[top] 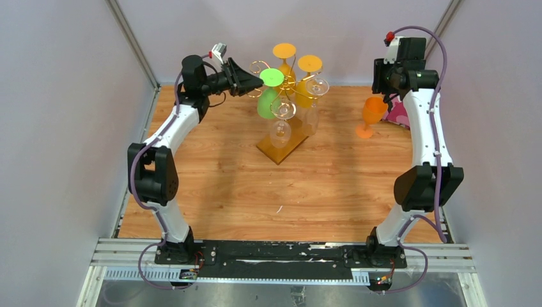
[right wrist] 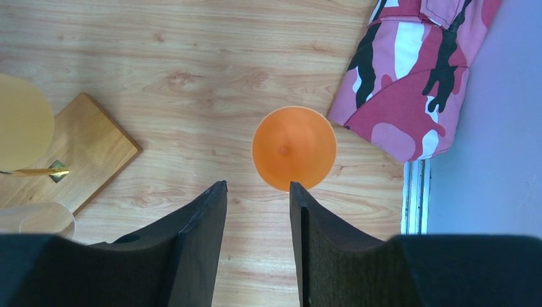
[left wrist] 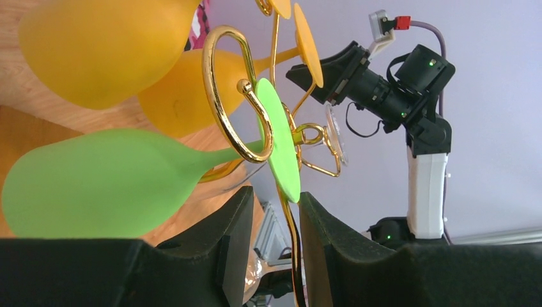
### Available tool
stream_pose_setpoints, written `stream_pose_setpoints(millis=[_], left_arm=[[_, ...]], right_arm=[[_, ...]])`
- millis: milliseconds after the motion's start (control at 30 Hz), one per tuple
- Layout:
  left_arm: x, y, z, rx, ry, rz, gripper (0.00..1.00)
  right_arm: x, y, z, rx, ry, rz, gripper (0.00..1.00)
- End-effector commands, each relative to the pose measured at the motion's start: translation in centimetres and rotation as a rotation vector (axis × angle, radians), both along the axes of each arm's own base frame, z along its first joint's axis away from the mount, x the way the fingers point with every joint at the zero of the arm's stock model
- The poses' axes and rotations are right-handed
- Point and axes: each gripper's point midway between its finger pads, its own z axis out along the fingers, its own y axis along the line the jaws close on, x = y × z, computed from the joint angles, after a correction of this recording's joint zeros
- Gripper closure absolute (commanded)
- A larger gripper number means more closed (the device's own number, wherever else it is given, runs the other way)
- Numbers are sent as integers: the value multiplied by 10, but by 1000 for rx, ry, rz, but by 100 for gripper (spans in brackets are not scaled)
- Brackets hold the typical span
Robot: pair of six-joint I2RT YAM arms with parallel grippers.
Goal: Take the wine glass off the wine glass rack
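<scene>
The wine glass rack point(top: 282, 151), gold wire on a wooden base, stands mid-table with several glasses hanging upside down. A green wine glass point(top: 266, 102) hangs on its left side, its foot point(left wrist: 279, 137) caught in a gold spiral arm point(left wrist: 220, 96). My left gripper point(top: 253, 82) is level with that foot. In the left wrist view it point(left wrist: 275, 197) is open, and the foot's lower edge dips just between the fingertips, close to the right finger. An orange wine glass point(top: 372, 115) stands upright on the table. My right gripper point(right wrist: 257, 187) hovers open above it, holding nothing.
Two yellow glasses point(top: 305, 82) and clear glasses point(top: 280, 128) also hang on the rack. A pink camouflage cloth point(right wrist: 415, 77) lies at the right wall beside the orange glass. Grey walls enclose the table on three sides. The rack's base corner point(right wrist: 77, 150) shows in the right wrist view.
</scene>
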Motion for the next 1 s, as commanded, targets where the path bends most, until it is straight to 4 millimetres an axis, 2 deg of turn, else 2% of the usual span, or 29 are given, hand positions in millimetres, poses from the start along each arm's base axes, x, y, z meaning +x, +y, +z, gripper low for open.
stream_pose_setpoints(millis=[0, 267, 733, 833, 967], left_arm=[[3, -6, 13, -8, -42, -10, 62], [9, -8, 28, -24, -64, -8, 61], [6, -15, 13, -18, -26, -25, 62], [5, -15, 12, -16, -26, -23, 64], [4, -15, 10, -14, -26, -23, 71]], right_arm=[[-5, -1, 15, 8, -45, 2, 55], [-3, 0, 15, 9, -55, 9, 55], [-1, -4, 16, 24, -79, 9, 56], [-1, -4, 15, 29, -81, 9, 56], [-1, -4, 15, 32, -87, 11, 57]])
